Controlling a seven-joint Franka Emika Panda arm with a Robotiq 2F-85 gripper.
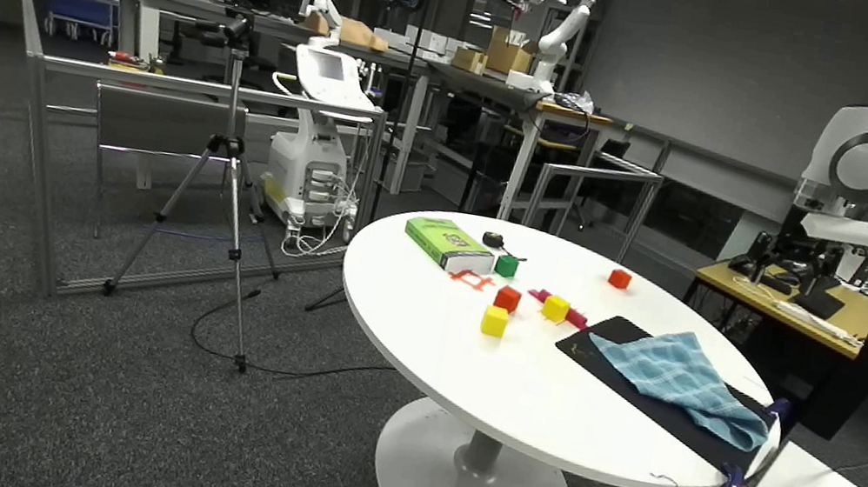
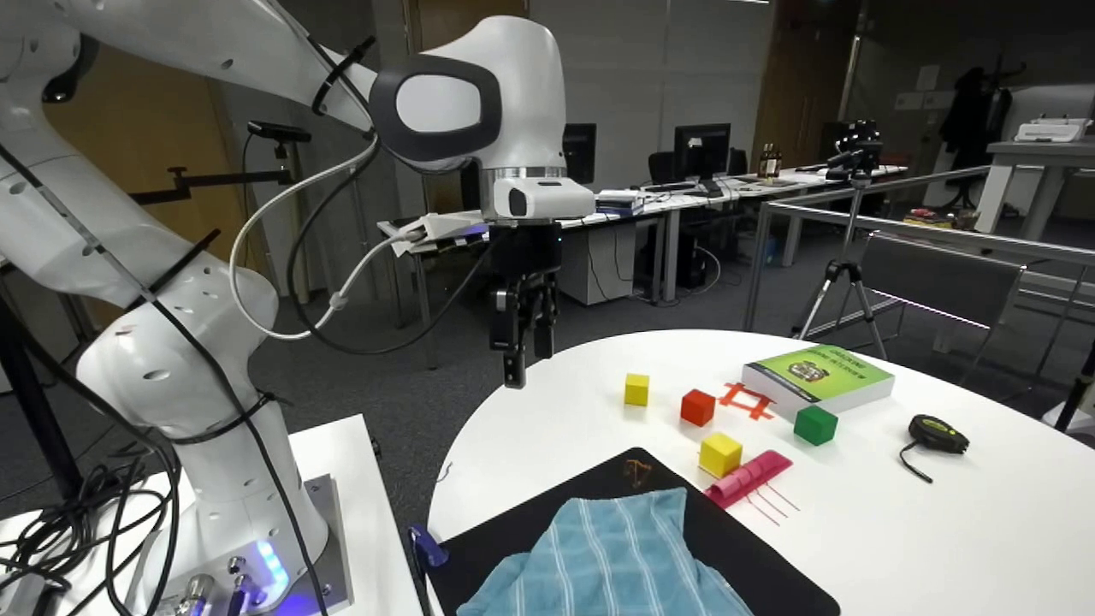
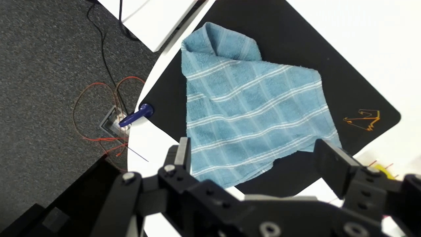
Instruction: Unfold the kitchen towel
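Note:
The kitchen towel [image 3: 253, 102], teal-blue with white stripes, lies wrinkled on the black mat [image 3: 348, 82]. In the wrist view its upper left end is folded over, and layers show along its lower edge. It also shows in both exterior views [image 1: 673, 372] [image 2: 607, 547], cut off by the bottom edge in one of them. My gripper [image 3: 252, 141] is open and empty. In an exterior view the gripper [image 2: 529, 361] hangs above table height, apart from the towel. In the wrist view the towel shows between and beyond the fingers.
Blue clamps [image 3: 139, 113] [image 2: 426, 545] hold the mat at the edge of the round white table [image 1: 451, 352]. Beyond the mat stand several cubes, including a yellow cube [image 2: 721, 453] and a green cube [image 2: 815, 424], a pink strip [image 2: 753, 476], a green book [image 2: 817, 376] and a tape measure [image 2: 938, 434].

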